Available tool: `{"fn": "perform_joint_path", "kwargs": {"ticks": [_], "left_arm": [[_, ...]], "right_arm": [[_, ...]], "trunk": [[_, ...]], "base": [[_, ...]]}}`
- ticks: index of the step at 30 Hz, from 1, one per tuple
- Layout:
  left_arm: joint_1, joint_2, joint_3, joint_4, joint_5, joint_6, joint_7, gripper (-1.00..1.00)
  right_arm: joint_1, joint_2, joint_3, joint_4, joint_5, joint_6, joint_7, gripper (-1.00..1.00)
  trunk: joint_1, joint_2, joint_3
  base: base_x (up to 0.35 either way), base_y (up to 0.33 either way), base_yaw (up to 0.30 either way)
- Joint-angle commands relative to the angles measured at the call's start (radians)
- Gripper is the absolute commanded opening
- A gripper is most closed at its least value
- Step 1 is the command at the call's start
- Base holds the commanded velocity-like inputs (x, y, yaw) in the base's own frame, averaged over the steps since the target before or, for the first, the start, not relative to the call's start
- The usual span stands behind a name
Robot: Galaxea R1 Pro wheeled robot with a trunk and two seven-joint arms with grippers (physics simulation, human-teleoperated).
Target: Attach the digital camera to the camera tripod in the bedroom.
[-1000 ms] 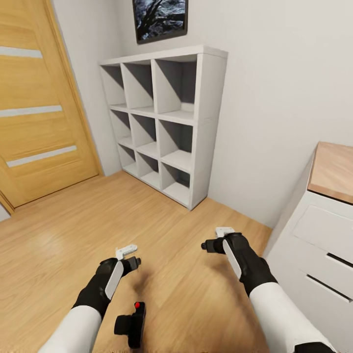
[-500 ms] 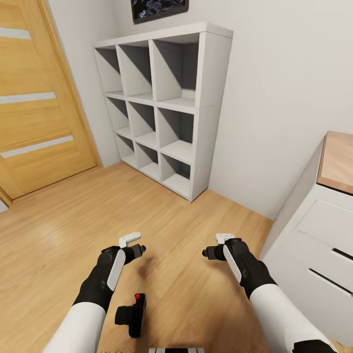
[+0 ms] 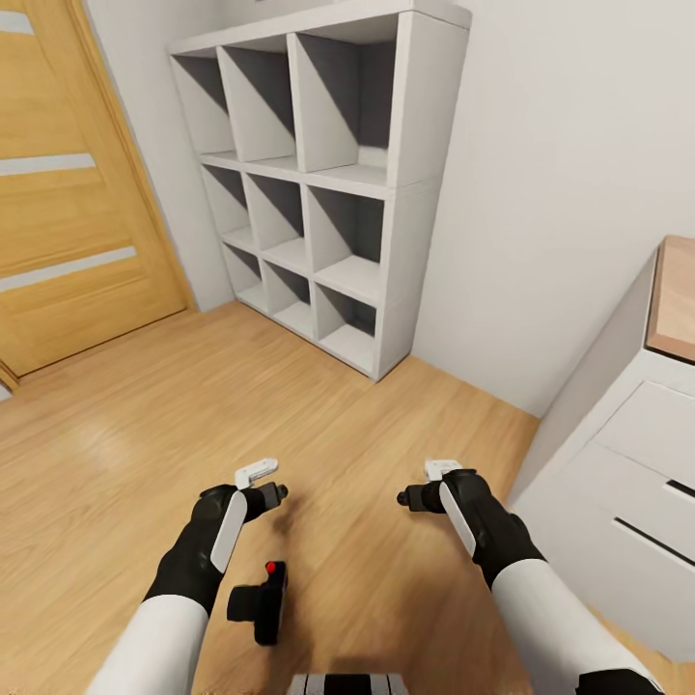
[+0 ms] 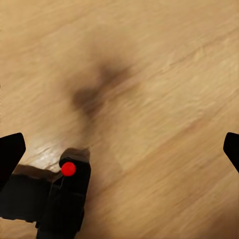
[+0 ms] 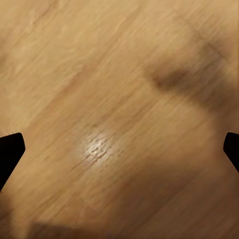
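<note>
Left gripper [image 3: 259,485] held low over the wood plank floor [image 3: 116,463], fingers spread wide and released, grasping nothing. Right gripper [image 3: 425,483] alongside at the same height, also spread wide and released. In each wrist view, two dark fingertips [image 4: 10,152] at opposite edges; just bare floor between them in the right one, the black camera also in sight at lower left in the left one.

No readable writing or brand marks anywhere.

Digital camera [image 3: 262,604] lying on the floor just beside the left forearm, nearer the robot than the left gripper, untouched. Small, matte black, boxy, with a round red button [image 4: 68,169] on top and a blocky part jutting to one side.

Ahead, a white cube shelf [image 3: 319,183] of nine open compartments against a pale wall. To the left, a light wood door [image 3: 68,193] with pale horizontal strips. To the right, a white drawer unit [image 3: 627,483] with a wooden top.
</note>
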Motion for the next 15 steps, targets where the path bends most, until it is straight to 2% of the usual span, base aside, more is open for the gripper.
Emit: {"fn": "perform_joint_path", "kwargs": {"ticks": [1,15], "left_arm": [[0.0,-0.001,0.002,-0.002,0.011,0.004,0.007,1.0],[0.0,-0.002,0.002,0.0,0.007,0.004,0.009,1.0]], "right_arm": [[0.0,0.0,0.001,-0.001,-0.005,0.004,-0.002,1.0],[0.0,0.0,0.002,-0.001,-0.005,0.003,-0.002,1.0]], "trunk": [[0.0,-0.001,-0.005],[0.006,-0.004,-0.059]], "base": [[0.0,0.0,0.0],[0.0,0.0,0.0]]}}
